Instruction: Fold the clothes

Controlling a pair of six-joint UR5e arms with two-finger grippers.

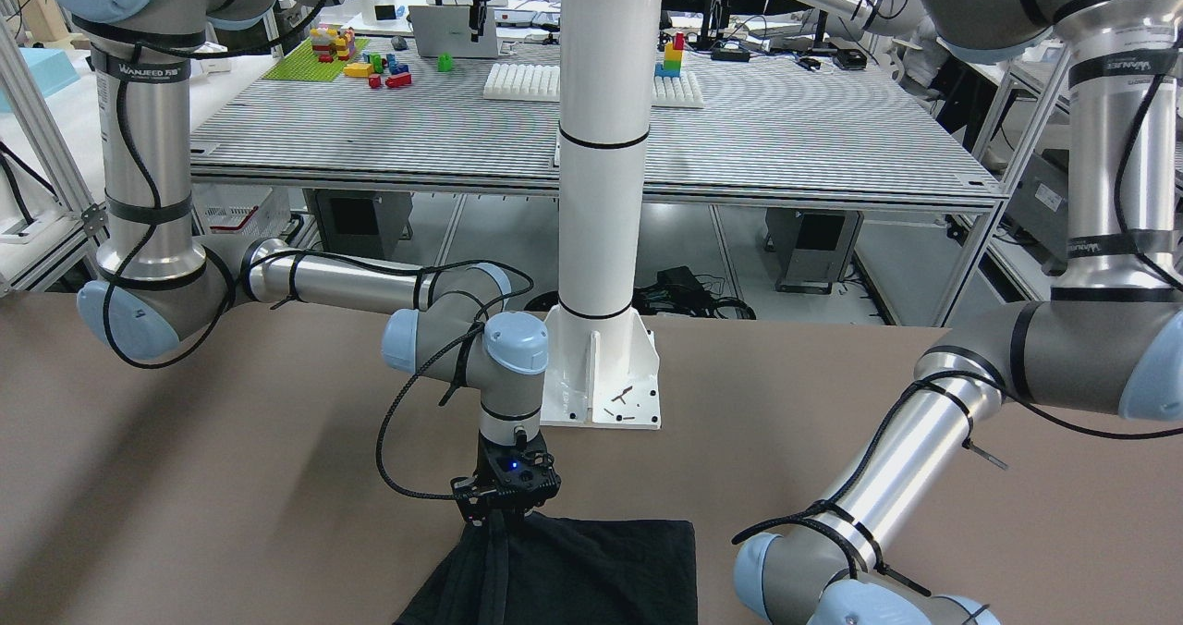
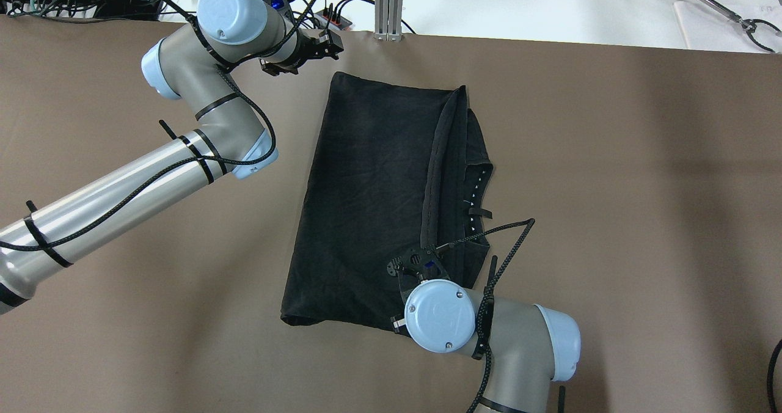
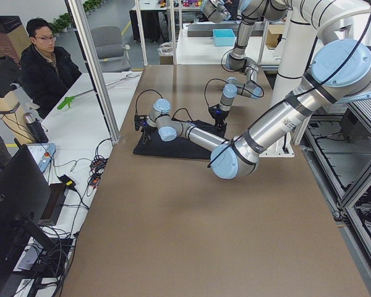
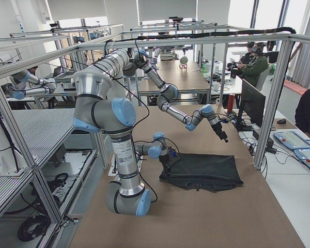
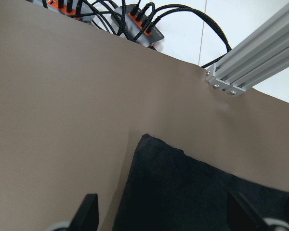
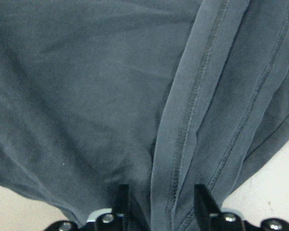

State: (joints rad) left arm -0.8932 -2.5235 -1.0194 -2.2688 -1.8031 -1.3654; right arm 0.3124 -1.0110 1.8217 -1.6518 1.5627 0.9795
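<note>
Clothes (image 2: pixel 366 187) lie mid-tabletop (image 2: pixel 611 187), right edge doubled over, stitched hem ridged. Right tool (image 6: pixel 162 204) half open, closing on hem fold at near edge. Left tool (image 5: pixel 164 211) wide, gripping nothing, above far-left corner. Tabletop stretches broad either side.

The clothes (image 2: pixel 366 193) lie flat on the middle of the table (image 2: pixel 611 187), their far end just short of the operators' edge. The left tool (image 2: pixel 321 46) hangs at the clothes' far left corner, close to that edge. The right tool (image 6: pixel 159 204) sits on their near right part, with a fold between its fingers. The base plate (image 1: pixel 601 375) stands at the middle of the robot-side edge.
</note>
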